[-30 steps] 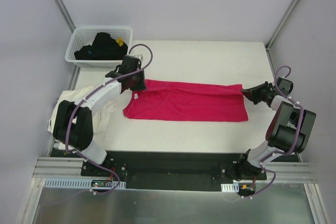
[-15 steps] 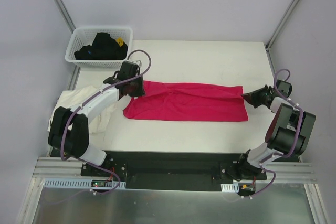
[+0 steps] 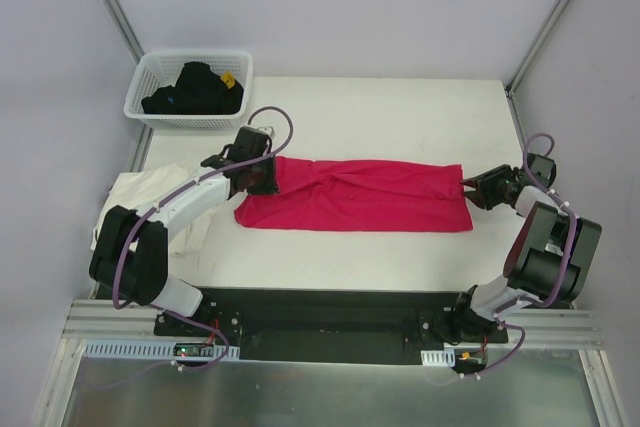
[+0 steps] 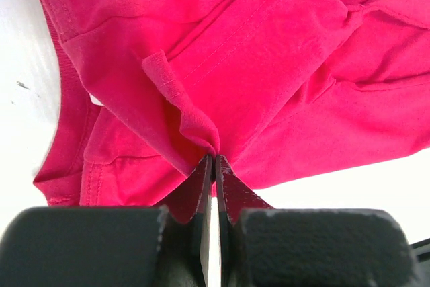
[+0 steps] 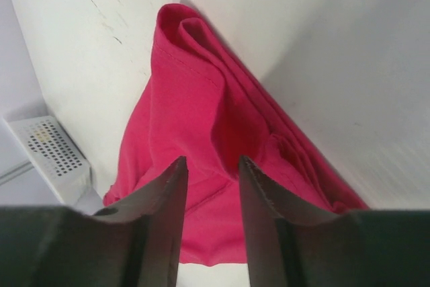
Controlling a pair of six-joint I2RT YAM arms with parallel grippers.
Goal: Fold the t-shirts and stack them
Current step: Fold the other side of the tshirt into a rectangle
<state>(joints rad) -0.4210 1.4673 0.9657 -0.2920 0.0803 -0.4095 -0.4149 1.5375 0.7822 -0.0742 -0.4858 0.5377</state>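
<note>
The magenta-red t-shirt (image 3: 360,195) lies spread across the middle of the table, folded into a long band. My left gripper (image 3: 262,175) is at its left end, shut on a pinched fold of the red cloth (image 4: 195,126); its tips meet at the fold in the left wrist view (image 4: 215,159). My right gripper (image 3: 470,189) is at the shirt's right end, open, with the red cloth (image 5: 195,99) lying just beyond and below the spread tips (image 5: 211,162). The cream-white t-shirt (image 3: 135,197) lies crumpled at the table's left edge, partly under my left arm.
A white lattice basket (image 3: 160,112) holding dark cloth (image 3: 195,87) stands at the far left corner. Bare white table (image 3: 400,117) lies behind and in front of the red shirt. Metal frame posts rise at both far corners.
My left gripper has moved nearer and slightly right, carrying the pinched fold with it. The shirt's raised right corner has dropped flat, and my right gripper has shifted slightly nearer.
</note>
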